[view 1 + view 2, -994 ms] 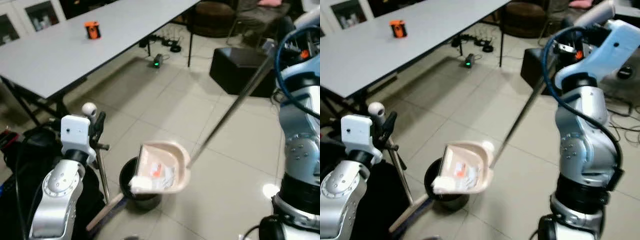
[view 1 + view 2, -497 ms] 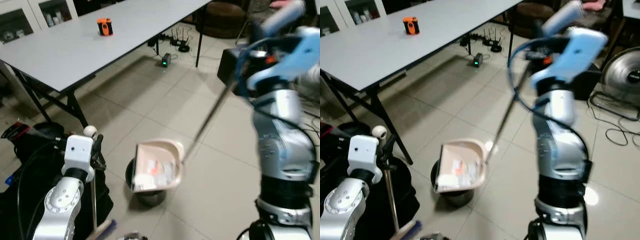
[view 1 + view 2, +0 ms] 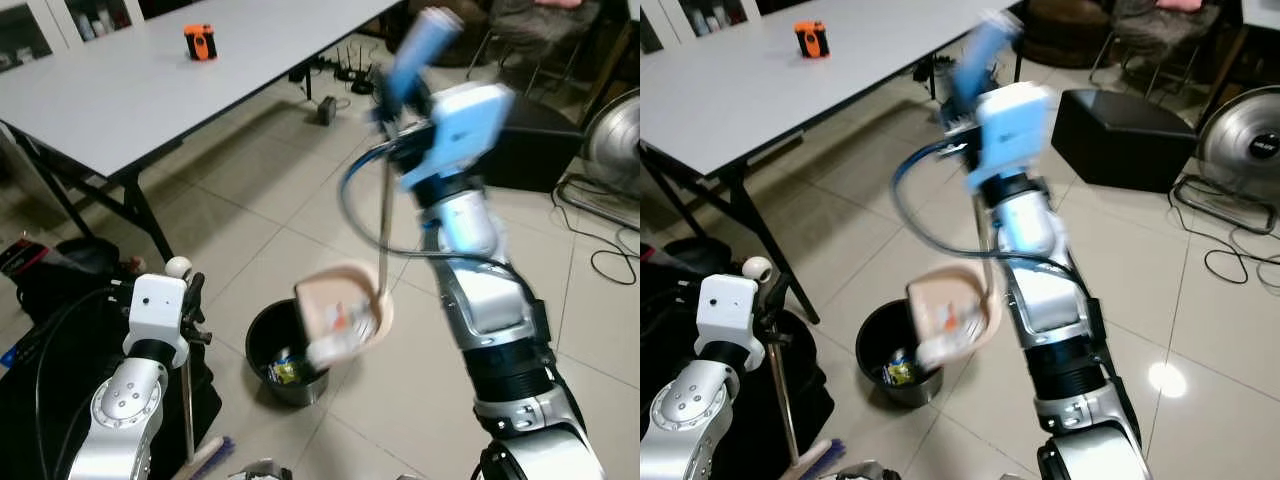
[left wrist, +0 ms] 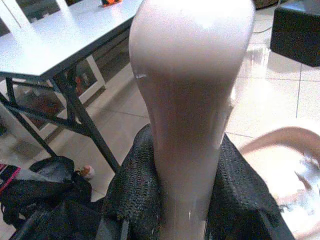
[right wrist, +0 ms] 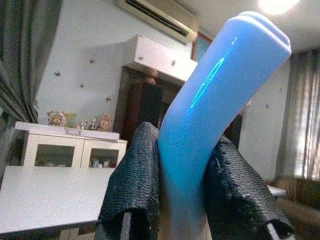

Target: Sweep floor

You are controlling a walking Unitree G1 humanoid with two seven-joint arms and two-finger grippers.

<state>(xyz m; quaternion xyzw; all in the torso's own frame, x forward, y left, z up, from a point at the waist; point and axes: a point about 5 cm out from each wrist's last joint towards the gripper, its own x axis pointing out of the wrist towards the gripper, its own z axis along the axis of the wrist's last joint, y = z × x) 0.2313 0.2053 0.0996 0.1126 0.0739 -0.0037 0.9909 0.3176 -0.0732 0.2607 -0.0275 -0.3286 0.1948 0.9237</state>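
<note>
My right gripper (image 5: 182, 165) is shut on the blue grip (image 5: 212, 95) of the dustpan's long metal handle, held high in front of me (image 3: 420, 45). The pink dustpan (image 3: 345, 315) hangs tilted steeply over the rim of a black bin (image 3: 262, 345), with white paper scraps (image 3: 945, 330) still in it. Some yellow litter (image 3: 283, 371) lies inside the bin. My left gripper (image 4: 187, 165) is shut on the broom's pinkish grip (image 4: 190, 75), low at my left side (image 3: 190, 300). The broom's thin pole (image 3: 187, 400) stands nearly upright and its head (image 3: 205, 460) rests on the floor.
A grey table (image 3: 130, 90) with an orange object (image 3: 200, 42) stands at the far left, its black legs (image 3: 140, 215) near the bin. A black box (image 3: 535, 150), a fan (image 3: 615, 135) and floor cables (image 3: 610, 260) are at the right. A black bag (image 3: 60, 275) lies at my left.
My right arm has swung left across the view and stood the dustpan handle almost upright. The dustpan now tips more steeply over the bin. The camera has shifted as well.
</note>
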